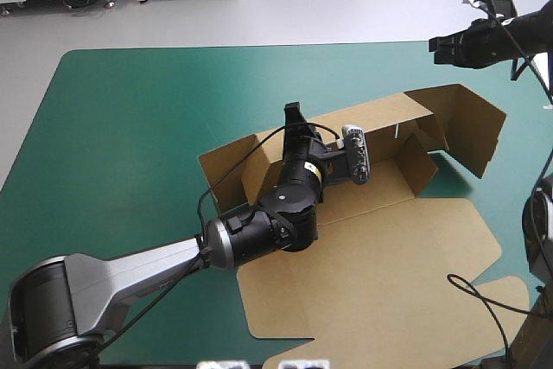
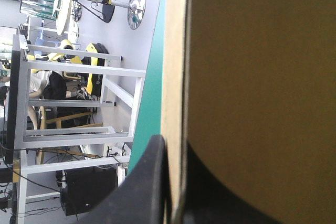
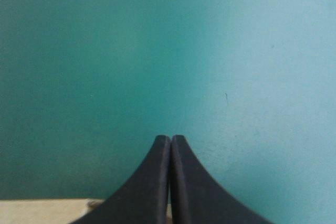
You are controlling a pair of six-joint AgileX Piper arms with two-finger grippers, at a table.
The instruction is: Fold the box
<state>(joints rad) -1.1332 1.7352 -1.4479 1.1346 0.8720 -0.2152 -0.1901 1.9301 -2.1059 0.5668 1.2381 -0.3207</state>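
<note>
Brown box point(image 1: 389, 257) lies right of the table's middle on the teal-green cover point(image 1: 130, 127), partly formed. Far wall raised. Flaps stand up at the far right corner and at the left end. Broad near panel flat, reaching toward the near edge.

Left arm comes in from the near left corner, across the box's left part. Left gripper point(image 1: 294, 120) sits at the top edge of the far wall, toward its left end. Left wrist view: board edge runs straight between the two black fingers point(image 2: 152, 182), one on each side, pinching the wall. Strip of teal-green cover shows just beyond the board.

Right gripper point(image 1: 448, 47) is raised over the table's far right part, well apart from the box. Right wrist view: fingers pressed together in one pointed arch, nothing between them, cover ahead. A pale sliver of board shows beside the finger bases.
</note>
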